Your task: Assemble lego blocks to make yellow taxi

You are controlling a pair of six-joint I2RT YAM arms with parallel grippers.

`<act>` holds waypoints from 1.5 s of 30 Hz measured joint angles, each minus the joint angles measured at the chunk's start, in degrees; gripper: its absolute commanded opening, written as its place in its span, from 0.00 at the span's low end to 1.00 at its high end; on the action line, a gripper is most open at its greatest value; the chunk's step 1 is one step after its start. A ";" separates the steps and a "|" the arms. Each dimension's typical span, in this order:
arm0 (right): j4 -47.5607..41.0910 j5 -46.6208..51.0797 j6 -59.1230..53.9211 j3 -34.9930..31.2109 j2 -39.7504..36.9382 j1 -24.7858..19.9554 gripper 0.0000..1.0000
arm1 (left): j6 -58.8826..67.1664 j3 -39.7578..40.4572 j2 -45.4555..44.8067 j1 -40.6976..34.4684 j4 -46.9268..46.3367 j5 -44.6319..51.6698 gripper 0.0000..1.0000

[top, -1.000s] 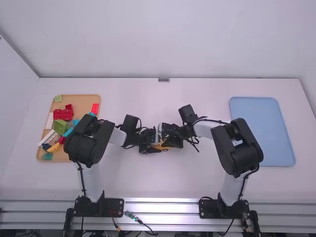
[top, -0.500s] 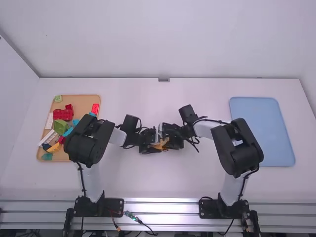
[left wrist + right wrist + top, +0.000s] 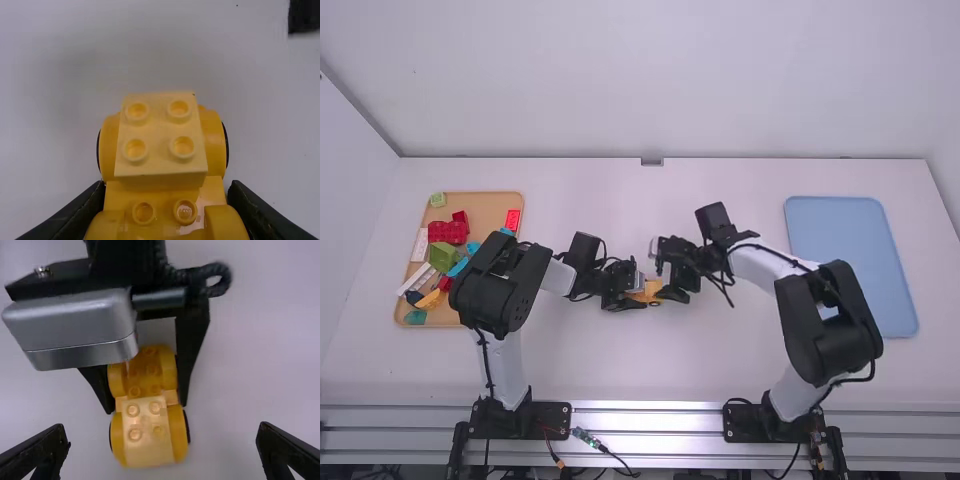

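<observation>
On white table's middle, black two-finger left gripper clamps yellow plastic brick-built car, four-studded pale-yellow block on its free end. Black two-finger right gripper spread wide, near that end, apart from it.

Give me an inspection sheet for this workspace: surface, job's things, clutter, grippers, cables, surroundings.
Surface: white table, no spills seen.
Job's things: yellow brick car, pale-yellow four-stud block on top; mixed blocks in tan tray; blue tray at right.
Clutter: nothing seen.
Grippers: left shut on car; right open beside it.
Cables: black ones along both arms; thin wires between bases.
Surroundings: pale walls.
</observation>
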 measured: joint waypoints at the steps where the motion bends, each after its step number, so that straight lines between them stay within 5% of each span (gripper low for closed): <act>1: 0.02 -0.44 -0.13 0.00 -0.07 -0.37 0.91 | 0.00 0.00 -0.02 0.00 0.02 0.02 0.32; 3: -0.22 -2.36 -1.18 0.00 -0.09 -1.81 0.01 | 0.02 -0.02 -0.02 0.00 0.02 0.02 0.31; 10: 5.38 -8.44 -4.44 -4.24 -0.09 -4.66 0.00 | 0.02 0.00 -0.02 -0.02 0.11 0.02 0.30; 26: 23.87 -12.57 1.22 -11.58 3.89 -2.29 0.00 | 0.00 0.00 -0.02 0.00 0.17 -0.02 0.27; 45: 20.65 -13.42 3.23 -7.45 10.36 -0.92 0.00 | 0.00 0.00 -0.02 0.00 0.11 0.00 0.22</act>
